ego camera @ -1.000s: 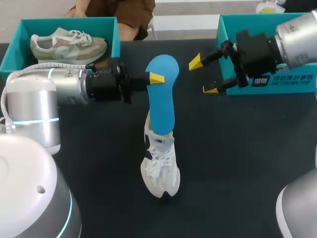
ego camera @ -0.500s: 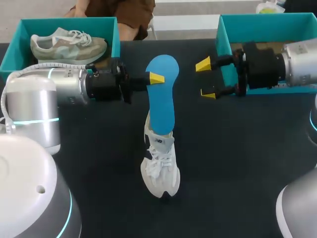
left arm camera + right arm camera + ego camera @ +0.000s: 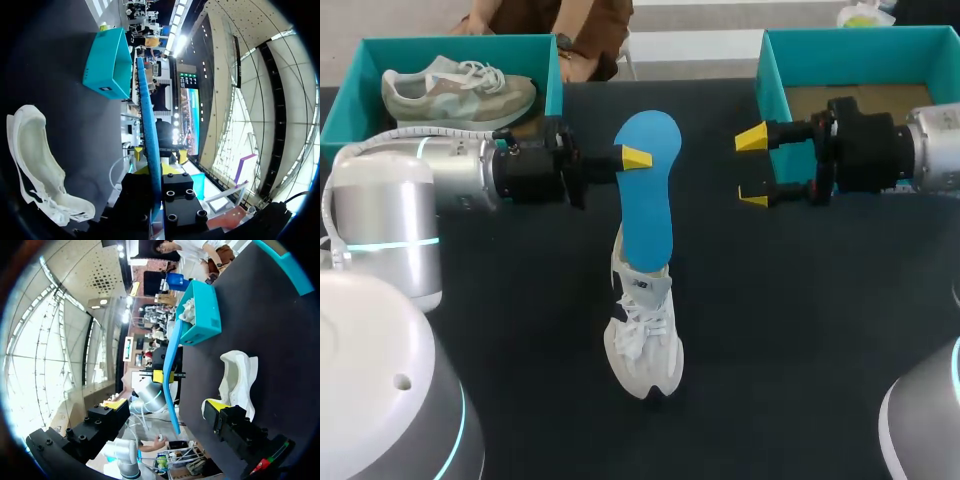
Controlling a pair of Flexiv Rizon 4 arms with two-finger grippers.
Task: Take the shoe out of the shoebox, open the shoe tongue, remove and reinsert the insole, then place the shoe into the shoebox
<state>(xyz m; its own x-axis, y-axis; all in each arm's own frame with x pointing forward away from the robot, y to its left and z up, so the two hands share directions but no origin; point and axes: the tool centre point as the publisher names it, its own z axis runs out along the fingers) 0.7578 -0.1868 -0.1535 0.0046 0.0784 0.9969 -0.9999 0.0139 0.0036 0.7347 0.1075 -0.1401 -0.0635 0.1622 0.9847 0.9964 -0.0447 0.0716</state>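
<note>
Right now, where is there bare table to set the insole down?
Bare table flanks the white shoe on both sides, wider on the right. Crowded at the far middle, where the left gripper holds the blue insole and the open right gripper hovers.

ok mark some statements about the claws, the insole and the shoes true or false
1. The left claw is shut on the blue insole. True.
2. The right claw is shut on the white shoe. False: it is open, holds nothing and is apart from the shoe.
3. The white shoe sits in a shoebox. False: it is on the table, between the two boxes.
4. A grey-green shoe lies in the left shoebox. True.
</note>
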